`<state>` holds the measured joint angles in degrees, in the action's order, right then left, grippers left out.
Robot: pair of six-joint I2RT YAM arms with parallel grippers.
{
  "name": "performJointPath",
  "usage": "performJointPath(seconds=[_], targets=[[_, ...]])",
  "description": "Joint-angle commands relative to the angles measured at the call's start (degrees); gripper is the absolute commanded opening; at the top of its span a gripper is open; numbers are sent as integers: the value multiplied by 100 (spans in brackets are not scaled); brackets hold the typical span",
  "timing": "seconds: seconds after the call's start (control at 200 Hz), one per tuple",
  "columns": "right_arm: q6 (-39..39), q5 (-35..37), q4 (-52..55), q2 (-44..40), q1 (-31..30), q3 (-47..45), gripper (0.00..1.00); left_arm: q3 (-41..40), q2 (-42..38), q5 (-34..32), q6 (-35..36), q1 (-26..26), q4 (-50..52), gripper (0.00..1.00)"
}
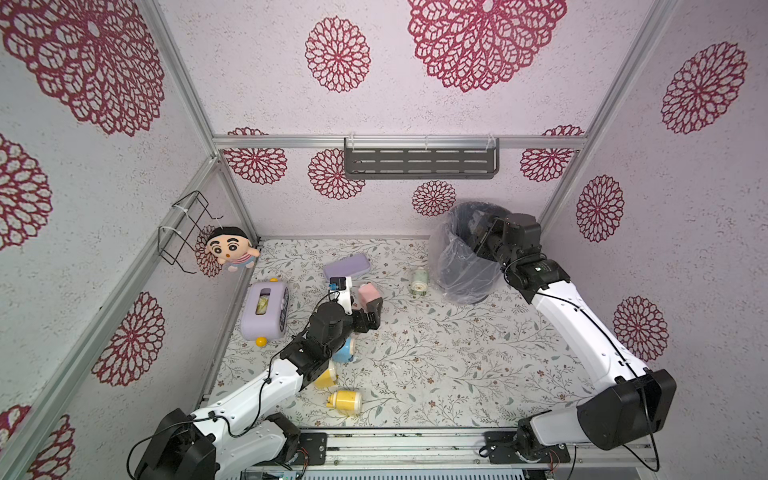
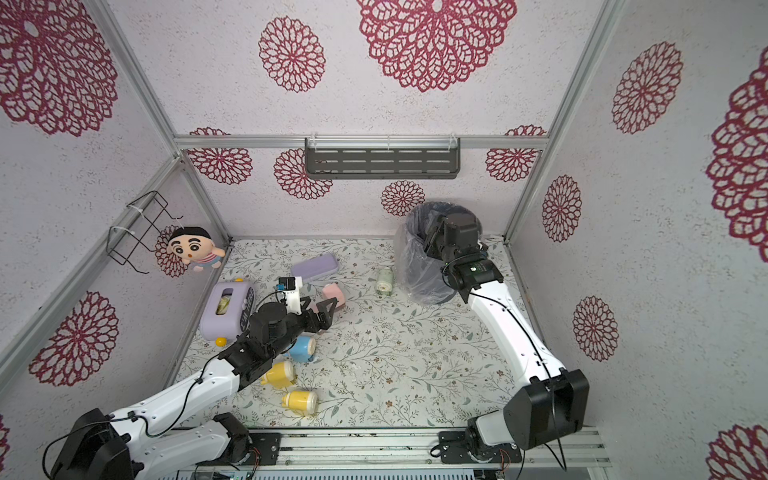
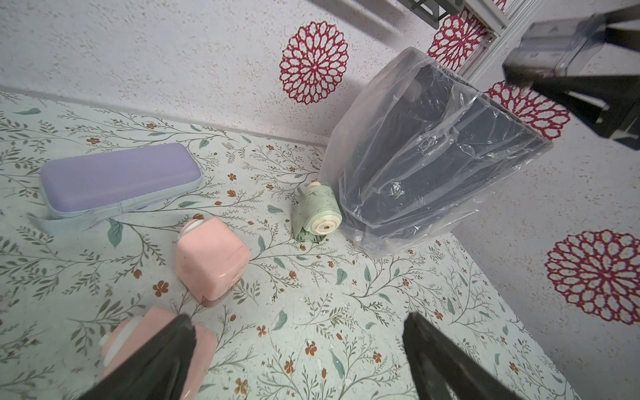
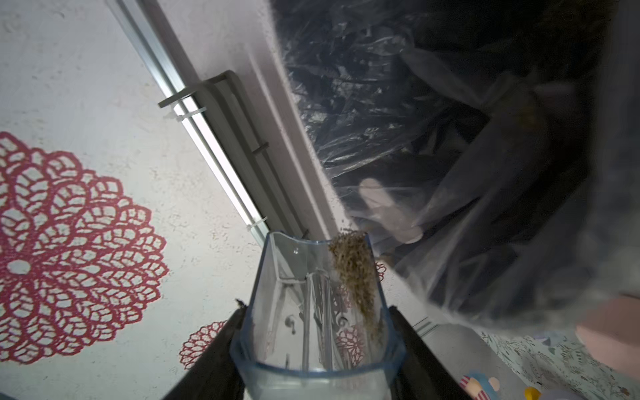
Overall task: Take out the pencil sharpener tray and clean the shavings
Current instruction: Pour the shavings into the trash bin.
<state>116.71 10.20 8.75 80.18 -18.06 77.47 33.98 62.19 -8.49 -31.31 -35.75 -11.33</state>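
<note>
My right gripper point(image 4: 317, 311) is shut on the clear blue-tinted pencil sharpener tray point(image 4: 311, 349), held tilted at the mouth of the plastic-lined black bin point(image 1: 465, 266). A streak of tan-brown shavings point(image 4: 353, 273) lies along one tray wall, reaching its open rim beside the liner. The left wrist view also shows the tray point(image 3: 561, 38) above the bin point(image 3: 433, 166). My left gripper point(image 3: 299, 322) is open and empty well above the table. One of its fingers point(image 3: 166, 349) partly hides a pink sharpener point(image 3: 156, 346) in the left wrist view. A second pink sharpener point(image 3: 211, 258) stands just ahead.
A green sharpener point(image 3: 318, 211) lies against the bin's foot. A purple case point(image 3: 117, 180) lies near the back wall and a purple box point(image 1: 266, 309) at the left. A blue sharpener point(image 1: 347, 351) and two yellow ones point(image 1: 345, 401) lie by my left arm.
</note>
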Motion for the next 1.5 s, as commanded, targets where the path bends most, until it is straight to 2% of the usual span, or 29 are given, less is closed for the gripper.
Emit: performJointPath(seconds=[0.0, 0.33, 0.6, 0.886, 1.186, 1.356, 1.491], targets=[[133, -106, -313, -133, 65, -362, 46, -23, -80, -39, 36, -64, -126, 97], [-278, -79, -35, -81, 70, 474, 46, -15, -90, -48, 54, -73, -120, 97], [-26, -153, -330, -218, 112, -331, 46, -22, -100, -58, 55, -68, -107, 97], [-410, -117, 91, -37, 112, 564, 47, -58, -200, -98, 60, -81, -115, 97], [-215, -305, -400, -31, 155, -338, 47, -67, -210, -137, 90, -80, -106, 97], [-966, -435, -103, 65, 229, 201, 47, -67, -251, -140, 90, -82, -101, 97], [-2263, -705, 307, 95, 276, 737, 47, -84, -330, -166, 111, -92, -88, 97]])
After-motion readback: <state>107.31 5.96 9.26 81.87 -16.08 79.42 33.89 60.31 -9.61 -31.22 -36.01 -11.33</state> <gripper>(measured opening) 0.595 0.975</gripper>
